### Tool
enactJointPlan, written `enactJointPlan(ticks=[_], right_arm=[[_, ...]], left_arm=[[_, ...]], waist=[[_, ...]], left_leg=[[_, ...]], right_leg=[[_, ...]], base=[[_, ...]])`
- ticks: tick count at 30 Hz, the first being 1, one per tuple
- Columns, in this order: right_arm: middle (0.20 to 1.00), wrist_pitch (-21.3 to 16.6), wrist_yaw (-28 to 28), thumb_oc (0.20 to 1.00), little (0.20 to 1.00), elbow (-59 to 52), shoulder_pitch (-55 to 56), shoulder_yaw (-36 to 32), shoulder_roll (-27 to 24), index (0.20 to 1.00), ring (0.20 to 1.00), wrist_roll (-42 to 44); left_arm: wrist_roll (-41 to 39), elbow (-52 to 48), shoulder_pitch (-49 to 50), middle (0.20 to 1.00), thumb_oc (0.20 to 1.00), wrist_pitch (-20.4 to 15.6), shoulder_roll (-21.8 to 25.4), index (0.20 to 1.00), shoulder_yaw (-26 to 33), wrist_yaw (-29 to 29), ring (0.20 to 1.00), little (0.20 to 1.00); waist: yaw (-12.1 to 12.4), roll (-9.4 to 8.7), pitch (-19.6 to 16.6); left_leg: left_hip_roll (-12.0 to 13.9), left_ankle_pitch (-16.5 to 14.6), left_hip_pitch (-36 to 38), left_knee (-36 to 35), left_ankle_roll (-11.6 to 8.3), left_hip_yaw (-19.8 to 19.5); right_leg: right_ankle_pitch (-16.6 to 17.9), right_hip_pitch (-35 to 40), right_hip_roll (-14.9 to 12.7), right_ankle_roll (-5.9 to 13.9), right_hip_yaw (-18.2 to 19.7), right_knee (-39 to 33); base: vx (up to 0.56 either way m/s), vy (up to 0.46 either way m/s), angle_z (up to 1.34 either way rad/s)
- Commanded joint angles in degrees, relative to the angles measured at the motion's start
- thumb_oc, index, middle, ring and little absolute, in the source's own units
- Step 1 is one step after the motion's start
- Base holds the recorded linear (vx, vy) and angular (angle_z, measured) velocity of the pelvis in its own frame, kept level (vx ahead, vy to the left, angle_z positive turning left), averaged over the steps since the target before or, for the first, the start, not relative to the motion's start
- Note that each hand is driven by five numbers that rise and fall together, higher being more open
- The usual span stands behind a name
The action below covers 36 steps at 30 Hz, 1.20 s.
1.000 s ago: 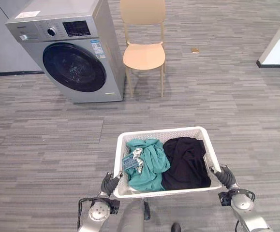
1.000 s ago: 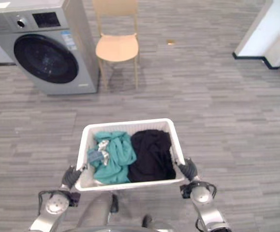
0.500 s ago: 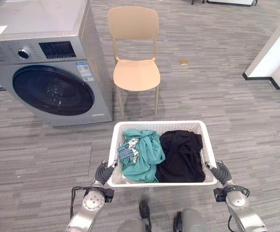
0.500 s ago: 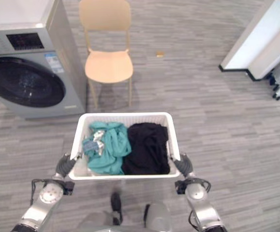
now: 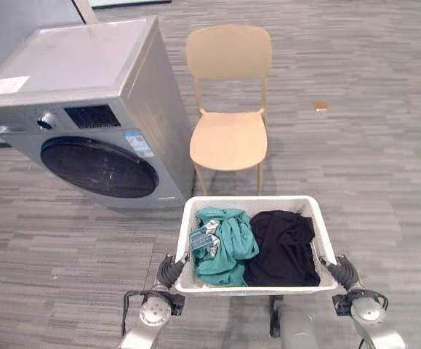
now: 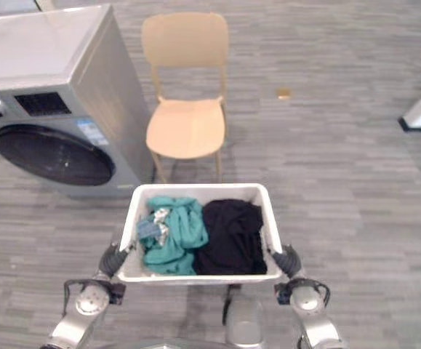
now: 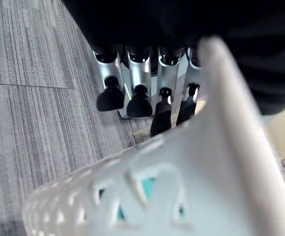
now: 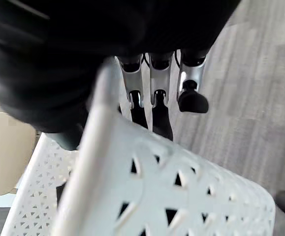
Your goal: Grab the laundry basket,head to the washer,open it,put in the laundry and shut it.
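Ahead of basket, chair beside washer; both hands' fingers grip basket.

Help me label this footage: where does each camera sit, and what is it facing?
Left eye, on the head, looks down: washer, chair, laundry basket, left hand at its side.
Right eye, beside it: same scene, right hand at the basket's other side.
Left wrist: along its fingers under the basket's rim.
Right wrist: along its fingers, same basket.
All four share the basket.
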Motion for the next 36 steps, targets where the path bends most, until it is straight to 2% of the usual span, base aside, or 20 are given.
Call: enactJointPlan(ticks=[1, 2, 3, 4, 6, 8, 9, 10, 12, 15, 16, 19, 21, 23, 24, 27, 29, 30, 33, 36], right_arm=[[0.2, -6.87, 0.85, 0.2, 0.2, -6.68, -1.04, -0.93, 1.59, 0.2, 0.2, 6.85], [0.2, -6.89, 0.84, 0.2, 0.2, -6.64, -1.08, -0.95, 1.59, 0.2, 0.2, 6.86], [0.2, -6.52, 0.49, 0.2, 0.2, -6.39, -1.37, -1.24, 1.13, 0.2, 0.2, 6.87], [0.2, -6.61, 0.23, 0.2, 0.2, -6.45, -1.29, -1.49, 1.0, 0.2, 0.2, 7.06], [0.2, -6.58, 0.06, 0.2, 0.2, -6.32, -1.17, -1.64, 0.87, 0.2, 0.2, 7.13], [0.2, -6.86, -0.41, 0.2, 0.2, -5.79, -1.39, -1.29, 0.92, 0.2, 0.2, 7.03], [0.2, -6.87, -0.41, 0.2, 0.2, -5.77, -1.43, -1.29, 0.93, 0.2, 0.2, 7.03], [0.2, -6.66, -0.92, 0.2, 0.2, -5.2, -1.7, -1.02, 1.0, 0.2, 0.2, 6.76], [0.2, -6.7, -1.15, 0.2, 0.2, -5.03, -1.61, -0.9, 1.27, 0.2, 0.2, 6.61], [0.2, -6.68, -1.19, 0.2, 0.2, -4.97, -1.73, -0.52, 1.53, 0.2, 0.2, 6.4], [0.2, -6.71, -0.69, 0.2, 0.2, -4.89, -1.57, -0.2, 1.98, 0.2, 0.2, 5.66], [0.2, -6.34, -0.1, 0.2, 0.2, -4.64, -1.53, 0.19, 2.79, 0.2, 0.2, 4.73], [0.2, -6.38, 0.03, 0.2, 0.2, -4.76, -1.58, 0.33, 3.15, 0.2, 0.2, 4.55], [0.2, -6.36, 0.18, 0.2, 0.2, -4.56, -3.2, 1.65, 4.0, 0.2, 0.2, 3.06], [0.2, -6.55, -0.22, 0.2, 0.2, -4.45, -3.85, 2.14, 4.23, 0.2, 0.2, 2.22], [0.2, -6.18, -0.57, 0.2, 0.2, -4.01, -4.65, 2.55, 4.23, 0.2, 0.2, 1.29], [0.2, -5.89, -1.11, 0.2, 0.2, -3.32, -5.46, 2.85, 4.0, 0.2, 0.2, 0.93], [0.2, -5.92, -2.52, 0.2, 0.2, -1.86, -6.35, 3.54, 3.83, 0.2, 0.2, 0.76], [0.2, -5.61, -2.22, 0.2, 0.2, -1.76, -6.38, 4.17, 3.95, 0.2, 0.2, -0.13], [0.2, -5.72, -3.52, 0.2, 0.2, -0.5, -7.39, 4.81, 3.78, 0.2, 0.2, -0.99]], left_arm=[[-5.38, -7.29, -2.49, 0.2, 0.2, -5.54, 1.49, 0.2, 2.17, -0.81, 0.2, 0.2], [-5.4, -7.28, -2.54, 0.2, 0.2, -5.53, 1.49, 0.2, 2.15, -0.8, 0.2, 0.2], [-5.42, -7.31, -2.56, 0.2, 0.2, -5.29, 1.44, 0.2, 1.91, -1.12, 0.2, 0.2], [-5.26, -7.28, -2.45, 0.2, 0.2, -5.2, 1.42, 0.2, 2.0, -1.17, 0.2, 0.2], [-5.03, -7.47, -2.19, 0.2, 0.2, -5.07, 1.51, 0.2, 2.03, -1.22, 0.2, 0.2], [-5.1, -7.47, -1.84, 0.2, 0.2, -4.93, 1.53, 0.2, 2.23, -0.93, 0.2, 0.2], [-5.1, -7.47, -1.87, 0.2, 0.2, -4.92, 1.53, 0.2, 2.24, -0.92, 0.2, 0.2], [-5.18, -7.51, -1.69, 0.2, 0.2, -4.71, 1.52, 0.2, 2.19, -0.78, 0.2, 0.2], [-4.96, -7.62, -1.59, 0.2, 0.2, -4.64, 1.55, 0.2, 2.24, -0.86, 0.2, 0.2], [-4.77, -7.99, -1.44, 0.2, 0.2, -4.65, 1.83, 0.2, 2.35, -0.83, 0.2, 0.2], [-4.7, -8.13, -0.94, 0.2, 0.2, -4.75, 2.02, 0.2, 2.24, -1.25, 0.2, 0.2], [-4.34, -7.53, -0.82, 0.2, 0.2, -4.67, 2.84, 0.2, 1.82, -1.4, 0.2, 0.2], [-4.19, -7.41, -0.9, 0.2, 0.2, -4.59, 3.1, 0.2, 1.65, -1.42, 0.2, 0.2], [-4.05, -6.86, -2.16, 0.2, 0.2, -4.56, 4.17, 0.2, 1.55, -0.51, 0.2, 0.2], [-4.07, -6.58, -2.77, 0.2, 0.2, -4.67, 4.18, 0.2, 1.67, 0.12, 0.2, 0.2], [-3.7, -6.15, -3.72, 0.2, 0.2, -4.96, 4.01, 0.2, 1.26, 0.51, 0.2, 0.2], [-3.41, -5.42, -4.77, 0.2, 0.2, -4.99, 3.68, 0.2, 1.17, 0.71, 0.2, 0.2], [-2.78, -3.84, -5.78, 0.2, 0.2, -4.55, 3.65, 0.2, 1.25, 2.16, 0.2, 0.2], [-1.16, -3.44, -7.3, 0.2, 0.2, -5.08, 3.19, 0.2, 0.3, 2.34, 0.2, 0.2], [-0.27, -1.58, -8.86, 0.2, 0.2, -5.22, 2.23, 0.2, -0.26, 3.39, 0.2, 0.2]], waist=[[-0.38, -2.88, -2.93], [-0.39, -2.75, -2.86], [0.53, -3.21, -2.16], [0.88, -3.54, -2.06], [1.82, -3.14, -1.72], [3.05, -2.34, -1.05], [3.01, -2.35, -1.11], [3.96, -2.13, -0.67], [4.41, -2.28, -0.57], [5.06, -2.48, -0.66], [5.12, -2.14, -1.84], [5.26, -3.45, -2.92], [5.3, -3.65, -3.27], [4.34, -3.99, -2.57], [4.23, -3.88, -2.45], [3.34, -3.05, -2.43], [2.81, -2.9, -2.2], [2.29, -3.05, -1.62], [2.18, -3.6, -1.89], [2.32, -2.94, -2.86]], left_leg=[[-0.7, -1.09, -3.77, 1.79, 3.2, 3.6], [-0.54, -1.4, -3.93, 2.25, 3.22, 3.54], [-0.42, -3.67, -7.68, -0.06, 4.39, 5.13], [-0.57, -4.32, -9.34, -2.44, 4.84, 6.01], [-0.25, -0.77, -12.24, -8.25, 4.51, 6.17], [0.15, 5.54, -14.29, -15.15, 3.05, 4.79], [0.1, 5.87, -14.32, -15.47, 3.06, 4.76], [0.86, 8.44, -16.88, -20.8, 2.27, 4.15], [1.35, 9.77, -17.74, -23.23, 1.97, 4.59], [1.74, 10.3, -18.63, -21.86, 1.77, 3.93], [2.04, 10.73, -17.52, -21.41, 2.29, 3.67], [0.73, 8.35, -17.16, -17.24, 3.67, 4.65], [0.32, 7.45, -16.95, -16.67, 4.38, 5.12], [-1.11, 4.6, -14.76, -16.46, 6.92, 6.34], [-1.51, 3.73, -13.6, -16.78, 7.39, 7.0], [-2.43, 3.23, -10.93, -18.76, 7.78, 7.06], [-3.09, 2.76, -9.34, -20.13, 7.73, 6.79], [-3.43, 2.58, -8.42, -20.76, 7.51, 6.61], [-4.43, 1.88, -7.87, -20.64, 7.42, 5.72], [-4.43, 2.67, -7.23, -23.06, 6.83, 5.59]], right_leg=[[-6.56, 5.08, -2.34, 7.39, 0.26, -5.39], [-6.61, 5.15, -2.22, 7.41, 0.2, -5.41], [-8.49, 7.67, -2.03, 7.16, -0.39, -5.81], [-9.18, 8.59, -2.14, 7.33, -0.67, -6.01], [-10.59, 9.84, -1.34, 7.21, -0.87, -5.69], [-12.48, 12.38, 0.2, 6.96, -0.69, -5.45], [-12.37, 12.25, 0.19, 6.93, -0.74, -5.48], [-14.25, 14.5, 1.07, 6.68, -0.33, -4.85], [-15.63, 16.42, 1.45, 6.71, 0.11, -4.39], [-17.07, 18.06, 1.53, 6.59, 1.77, -2.85], [-18.45, 19.33, 1.67, 7.13, 2.65, -1.99], [-18.36, 19.62, -0.78, 8.82, 4.26, 1.31], [-17.4, 18.51, -1.47, 9.54, 4.9, 3.68], [-12.02, 10.91, -3.43, 11.88, 7.44, 15.82], [-10.86, 8.86, -4.02, 12.22, 7.04, 17.02], [-11.61, 4.97, -2.24, 11.09, 7.25, 14.05], [-12.2, 3.85, -1.88, 10.42, 6.53, 9.39], [-11.77, 3.51, -1.48, 9.81, 6.18, 4.7], [-11.39, 5.59, -1.41, 9.86, 7.36, 1.14], [-10.8, 7.21, -1.15, 9.42, 6.51, -1.87]], base=[[0.19, -0.117, -0.01], [0.27, -0.112, -0.01], [0.28, -0.076, 0.22], [0.38, -0.083, 0.3], [0.27, -0.002, 0.18], [0.26, 0.021, -0.05], [0.34, 0.049, -0.21], [0.23, 0.036, -0.26], [0.41, 0.1, -0.19], [0.39, 0.157, -0.2], [0.39, 0.214, -0.4], [0.35, 0.23, -0.35], [0.17, 0.173, -0.13], [0.22, 0.311, -0.34], [0.19, 0.249, -0.36], [0.18, 0.119, -0.32], [0.2, 0.021, 0.01], [0.18, -0.034, 0.05], [0.17, -0.047, 0.25], [0.11, -0.036, 0.41]])
